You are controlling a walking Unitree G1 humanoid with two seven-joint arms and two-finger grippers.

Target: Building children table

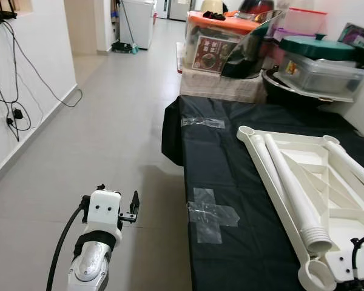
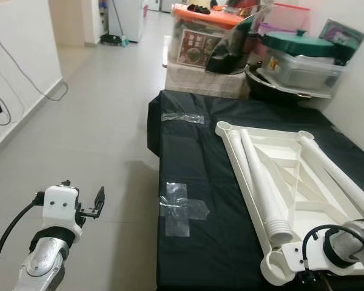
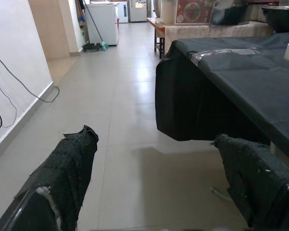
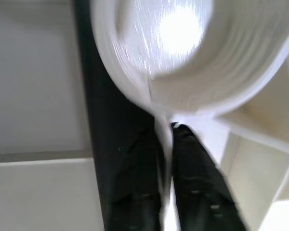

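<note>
Gripping the white tabletop (image 1: 303, 176) rim, right gripper (image 4: 167, 144); legs (image 1: 291, 194) inside

Left pincer (image 3: 149, 187) agape, right pincer (image 4: 166, 159) clamped.

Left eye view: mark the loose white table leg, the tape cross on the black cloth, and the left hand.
loose white table leg (image 1: 289, 193), left eye view, mid-shaft of the tube.
tape cross (image 1: 211, 213), left eye view, where the strips cross.
left hand (image 1: 133, 208), left eye view, its black fingers over the floor.
</note>
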